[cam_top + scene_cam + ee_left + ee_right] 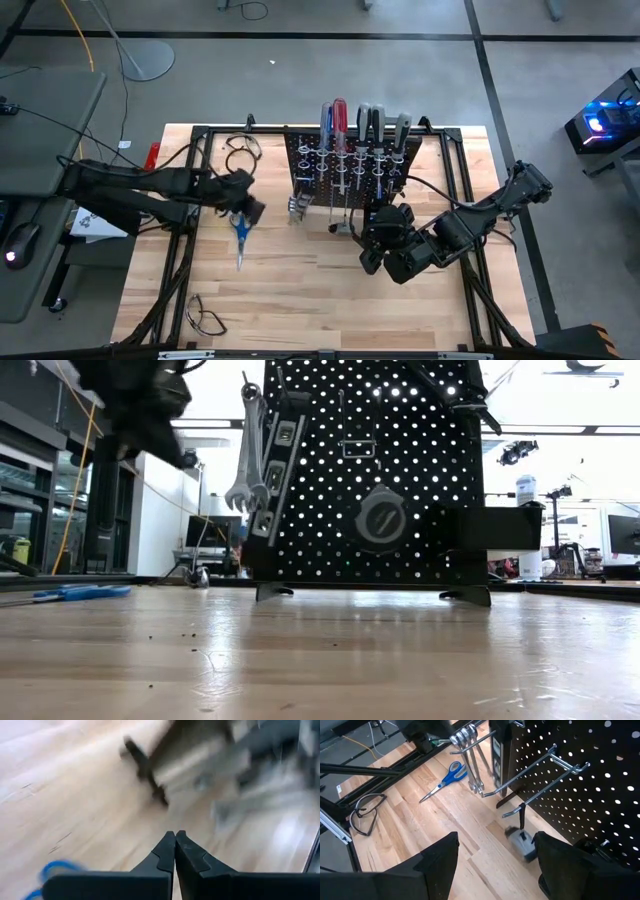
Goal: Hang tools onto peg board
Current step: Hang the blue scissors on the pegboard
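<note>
Standing upright at the far middle of the wooden surface [300, 290], the black peg board [350, 165] carries a row of screwdrivers [340, 125] with red, blue and grey handles slotted through silver rings. Silver wrenches [250, 455] hang at the board's left edge, and two thin metal hooks [545, 772] project from its face with a black strap on them. Blue-handled scissors [240, 235] lie flat on the surface to the left of the board. The left hand [250, 205] hovers just beside the scissors' handle end, fingers pressed together and holding nothing. The right hand [385, 260] sits high in front of the board's right half, fingers spread wide apart and empty. A small grey object [522, 845] hangs from the strap below the hooks; what it is cannot be told. Clear safety glasses [205, 318] lie near the front left corner.
</note>
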Action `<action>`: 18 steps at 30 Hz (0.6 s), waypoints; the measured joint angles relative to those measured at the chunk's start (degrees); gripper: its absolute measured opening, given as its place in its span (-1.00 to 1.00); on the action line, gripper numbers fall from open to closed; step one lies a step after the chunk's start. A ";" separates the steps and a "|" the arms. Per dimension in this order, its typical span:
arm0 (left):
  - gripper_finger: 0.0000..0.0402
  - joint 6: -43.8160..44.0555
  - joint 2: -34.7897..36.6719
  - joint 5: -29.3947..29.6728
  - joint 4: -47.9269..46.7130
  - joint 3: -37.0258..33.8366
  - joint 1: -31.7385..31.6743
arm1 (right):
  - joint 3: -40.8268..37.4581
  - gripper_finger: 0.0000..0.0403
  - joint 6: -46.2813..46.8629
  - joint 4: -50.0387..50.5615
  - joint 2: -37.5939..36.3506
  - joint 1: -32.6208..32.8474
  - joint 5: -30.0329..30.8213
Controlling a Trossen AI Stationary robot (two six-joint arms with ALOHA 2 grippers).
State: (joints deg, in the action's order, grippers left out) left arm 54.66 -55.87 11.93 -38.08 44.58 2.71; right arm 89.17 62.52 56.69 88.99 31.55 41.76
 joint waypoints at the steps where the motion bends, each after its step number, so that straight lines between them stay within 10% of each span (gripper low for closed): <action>1: -1.00 -3.64 0.63 -1.88 -2.21 0.00 0.59 | 0.00 0.25 0.00 0.04 0.00 0.00 0.00; 8: -0.94 -6.30 -0.28 -5.33 -17.97 -1.92 5.59 | 0.00 0.25 0.18 0.04 0.00 -0.06 0.04; 18: -0.36 22.50 -5.79 2.08 -16.92 -9.05 7.12 | 0.00 0.25 0.15 0.03 0.00 -0.07 3.37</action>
State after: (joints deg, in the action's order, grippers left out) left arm 77.16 -61.66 14.00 -55.01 35.53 9.84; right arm 89.17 62.67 56.72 88.99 31.48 45.12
